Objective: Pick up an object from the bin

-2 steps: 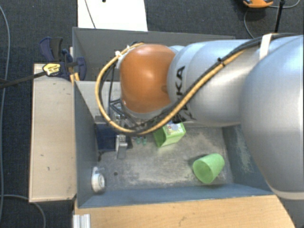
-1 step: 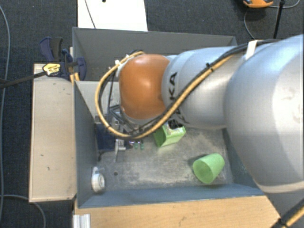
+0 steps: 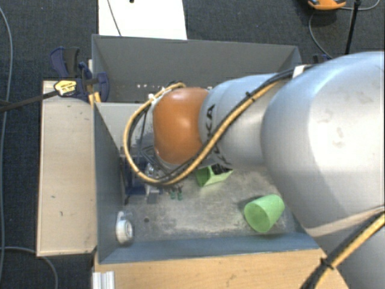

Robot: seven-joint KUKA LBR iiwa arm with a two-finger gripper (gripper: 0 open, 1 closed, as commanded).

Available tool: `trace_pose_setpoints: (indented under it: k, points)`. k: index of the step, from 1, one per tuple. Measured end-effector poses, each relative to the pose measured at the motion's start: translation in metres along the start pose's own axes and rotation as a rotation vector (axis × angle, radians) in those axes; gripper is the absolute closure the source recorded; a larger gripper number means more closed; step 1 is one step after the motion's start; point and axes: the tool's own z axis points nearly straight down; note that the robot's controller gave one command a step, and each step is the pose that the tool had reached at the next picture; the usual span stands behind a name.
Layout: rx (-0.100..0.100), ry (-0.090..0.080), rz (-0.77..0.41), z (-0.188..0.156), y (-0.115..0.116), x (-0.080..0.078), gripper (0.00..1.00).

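Grey metal walls of the bin (image 3: pixel 198 62) stood round me as I reached down inside. The green cup (image 3: pixel 263 213) lay tipped on its side on the bin floor, and I use it to tell where things were.

My end effector (image 3: pixel 144 182) was low in the bin, well apart from the green cup, on the side away from my big arm. My orange cover (image 3: pixel 177 125) sat right above it and hid most of it. So I could not tell how wide my end effector was open, and I could not tell if it had hold of anything.

A dark blue thing (image 3: pixel 133 188) sat just beside my end effector, even farther from the green cup. It was too hidden for me to say what it was. A round silver thing (image 3: pixel 124 229) lay near the front wall, about level with the green cup but way across the floor from it. A small green thing (image 3: pixel 207 176) peeked out from under my arm, between the green cup and my end effector.

I think I was at the step of going down to grab something, and nothing looked lifted yet. Next I would need to close on the thing under me, most likely the dark blue thing, and then rise straight up. I would have to keep off the bin wall close by.
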Motion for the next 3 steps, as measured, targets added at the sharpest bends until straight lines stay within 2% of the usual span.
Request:
trace_pose_setpoints:
  k: [1, 2, 3]
  points:
    - [0.0, 0.0, 0.001, 0.0, 0.0, 0.0, 1.0]
    - [-0.002, -0.004, 0.004, -0.154, 0.001, 0.009, 1.0]
    - [-0.002, -0.003, 0.004, -0.153, 0.001, 0.009, 1.0]
